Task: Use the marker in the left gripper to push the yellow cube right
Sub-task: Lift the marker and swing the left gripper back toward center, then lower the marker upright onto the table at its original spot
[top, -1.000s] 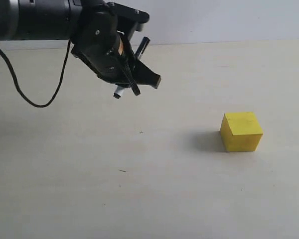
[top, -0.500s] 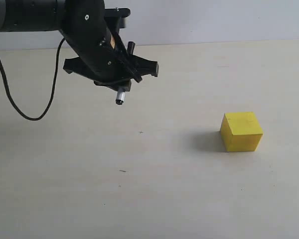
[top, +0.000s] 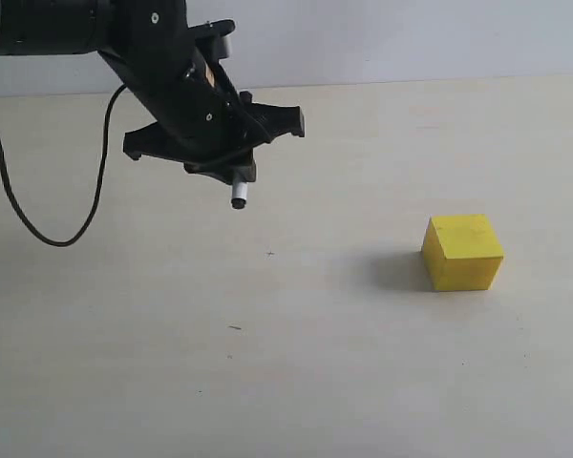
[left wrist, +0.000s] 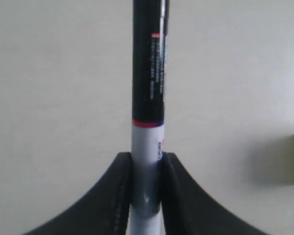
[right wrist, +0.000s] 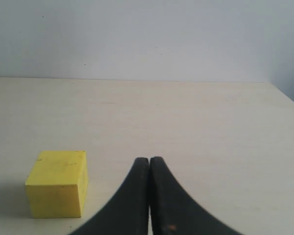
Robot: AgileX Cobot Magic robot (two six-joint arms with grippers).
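While the exterior view only catches the tip of the marker, well left of the matte yellow cube, the left wrist view shows its black-and-white barrel clamped in the left tool.

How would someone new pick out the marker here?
On the pale table, look at the black arm on the left, well away from the yellow cube. Clamped in the left gripper is the marker: a slim pen, white barrel, black cap, the only thin rod in view.
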